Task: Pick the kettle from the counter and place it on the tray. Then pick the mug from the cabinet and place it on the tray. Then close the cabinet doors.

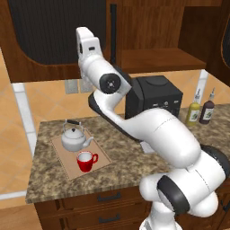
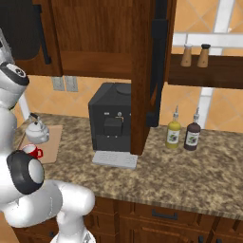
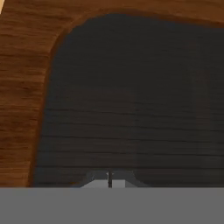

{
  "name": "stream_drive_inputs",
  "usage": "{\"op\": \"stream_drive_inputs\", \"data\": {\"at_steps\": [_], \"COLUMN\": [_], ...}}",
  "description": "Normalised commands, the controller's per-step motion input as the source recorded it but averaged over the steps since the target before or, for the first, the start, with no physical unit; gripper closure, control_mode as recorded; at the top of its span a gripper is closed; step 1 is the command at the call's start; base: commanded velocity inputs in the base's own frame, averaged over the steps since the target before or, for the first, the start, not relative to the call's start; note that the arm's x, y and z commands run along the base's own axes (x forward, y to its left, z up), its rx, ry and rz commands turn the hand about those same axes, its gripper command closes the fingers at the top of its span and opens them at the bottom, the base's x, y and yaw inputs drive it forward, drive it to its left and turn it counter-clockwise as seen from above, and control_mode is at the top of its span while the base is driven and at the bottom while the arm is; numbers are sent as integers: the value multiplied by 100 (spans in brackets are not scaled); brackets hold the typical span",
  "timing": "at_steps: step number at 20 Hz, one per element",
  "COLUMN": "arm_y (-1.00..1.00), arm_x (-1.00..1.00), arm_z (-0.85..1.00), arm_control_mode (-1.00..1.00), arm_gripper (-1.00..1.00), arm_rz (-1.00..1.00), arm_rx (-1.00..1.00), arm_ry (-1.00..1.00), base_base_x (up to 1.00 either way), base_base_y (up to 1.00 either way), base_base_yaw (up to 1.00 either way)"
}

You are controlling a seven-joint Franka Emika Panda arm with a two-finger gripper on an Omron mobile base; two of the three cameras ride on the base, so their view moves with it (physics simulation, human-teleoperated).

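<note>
A: What sits nearest on the counter (image 1: 134, 164)?

B: The red mug (image 1: 86, 161) and silver kettle (image 1: 74, 137), touching the wooden tray (image 1: 68, 165) side by side, so both placing steps look done.

A: And the gripper (image 3: 109, 179)?

B: Fingertips pressed together, holding nothing, close against the left cabinet door (image 3: 131, 96) (its black mesh panel). Probably placed there to push it.

A: Farther back?

B: The cabinet (image 1: 157, 58) stands open, its shelf bare; the right door (image 2: 159, 66) swings outward.
</note>
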Motion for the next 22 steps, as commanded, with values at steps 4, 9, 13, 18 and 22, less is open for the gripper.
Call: {"op": "stream_drive_inputs", "data": {"at_steps": [4, 9, 13, 18, 22], "arm_y": [-25, -39, -81, -76, -82], "arm_x": [-100, -100, -92, -48, -76], "arm_z": [32, 18, 0, -1, -3], "arm_control_mode": [-100, -100, -100, -100, -100], "arm_gripper": [100, 100, 100, 100, 100], "arm_rz": [-12, -4, 9, 17, 19], "arm_rx": [0, 0, 4, 5, 1], "arm_ry": [0, 15, 15, -1, 6], "base_base_x": [0, 0, 0, 0, 0], "base_base_y": [0, 0, 0, 0, 0], "base_base_yaw": [0, 0, 0, 0, 0]}}
